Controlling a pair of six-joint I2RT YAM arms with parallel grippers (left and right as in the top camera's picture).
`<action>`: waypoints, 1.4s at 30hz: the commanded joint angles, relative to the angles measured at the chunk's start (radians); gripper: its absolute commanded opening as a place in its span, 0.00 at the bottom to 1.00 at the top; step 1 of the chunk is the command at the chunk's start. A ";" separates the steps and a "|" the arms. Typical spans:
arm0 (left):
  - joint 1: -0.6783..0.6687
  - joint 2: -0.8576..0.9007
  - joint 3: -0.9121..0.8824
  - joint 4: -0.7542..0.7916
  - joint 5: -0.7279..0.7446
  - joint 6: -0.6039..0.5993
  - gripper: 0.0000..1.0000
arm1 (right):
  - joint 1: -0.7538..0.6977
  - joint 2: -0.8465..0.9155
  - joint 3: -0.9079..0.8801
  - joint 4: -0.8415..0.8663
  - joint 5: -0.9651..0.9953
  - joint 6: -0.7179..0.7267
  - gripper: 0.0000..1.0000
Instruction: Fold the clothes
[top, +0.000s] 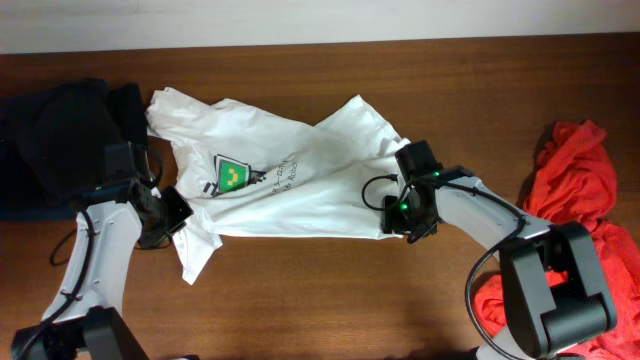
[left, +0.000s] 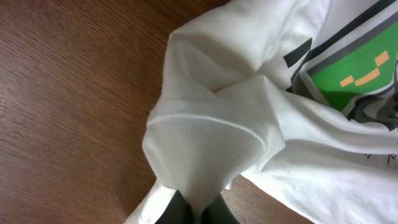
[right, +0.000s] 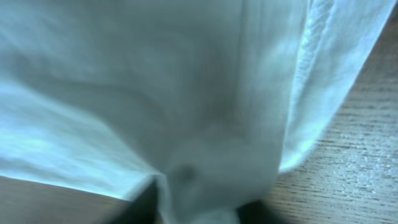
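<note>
Left claw (left: 196, 214), we see, pinches a hemmed fold of the T-shirt (top: 290, 180). Right claw (right: 199, 208) is closing on the T-shirt's opposite edge on the tabletop (top: 330, 300).

Brown wooden table (top: 330, 300), pale wall (top: 300, 20)

Left end effector seemingly clamped, right one still closing, arms low.

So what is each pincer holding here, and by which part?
Both are at the white T-shirt: the left pincer pinches a bunched sleeve, the right pincer is still closing around cloth beside a hemmed edge at the other end.
</note>
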 joint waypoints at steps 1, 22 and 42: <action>-0.002 -0.010 0.001 0.000 0.007 0.021 0.04 | -0.002 0.011 -0.017 -0.017 0.063 0.026 0.04; -0.404 0.072 -0.037 0.085 0.140 0.106 0.70 | -0.535 0.011 0.322 -0.401 0.288 -0.092 0.04; -0.440 0.154 -0.037 0.906 0.324 -0.034 0.28 | -0.535 0.011 0.322 -0.404 0.288 -0.092 0.04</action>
